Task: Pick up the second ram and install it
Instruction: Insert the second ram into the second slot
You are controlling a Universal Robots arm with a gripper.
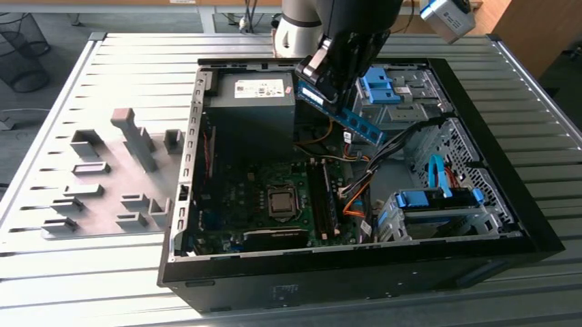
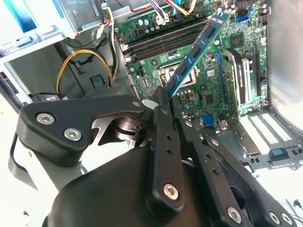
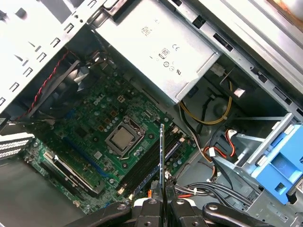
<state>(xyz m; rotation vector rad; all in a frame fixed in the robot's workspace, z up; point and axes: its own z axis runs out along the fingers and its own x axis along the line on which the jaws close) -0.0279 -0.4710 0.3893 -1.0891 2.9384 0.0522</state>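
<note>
Exterior view: the gripper [image 1: 320, 76] hangs over the open computer case [image 1: 509, 225], near the power supply [image 1: 250, 109], with the second ram [image 1: 350, 116] clamped between its closed fingers and tilted above the case interior. The stick is in the air, clear of the motherboard [image 1: 264, 204]. A white label sits on top of the power supply; its print is too small to make out. Light-blue drive brackets [image 1: 437, 199] occupy the bays toward the exterior view's right. The case lies on a slatted metal table [image 1: 91, 238], beside a grey fixture [image 1: 118, 177].

Second wrist view: the ram [image 2: 196, 49] juts out from the fingers [image 2: 165, 142], its dark chips facing the camera, over the processor socket [image 2: 177, 73] and the memory slots [image 2: 161, 40].

First wrist view: the ram [image 3: 162, 156] appears edge-on, above the slots [image 3: 147, 165]
</note>
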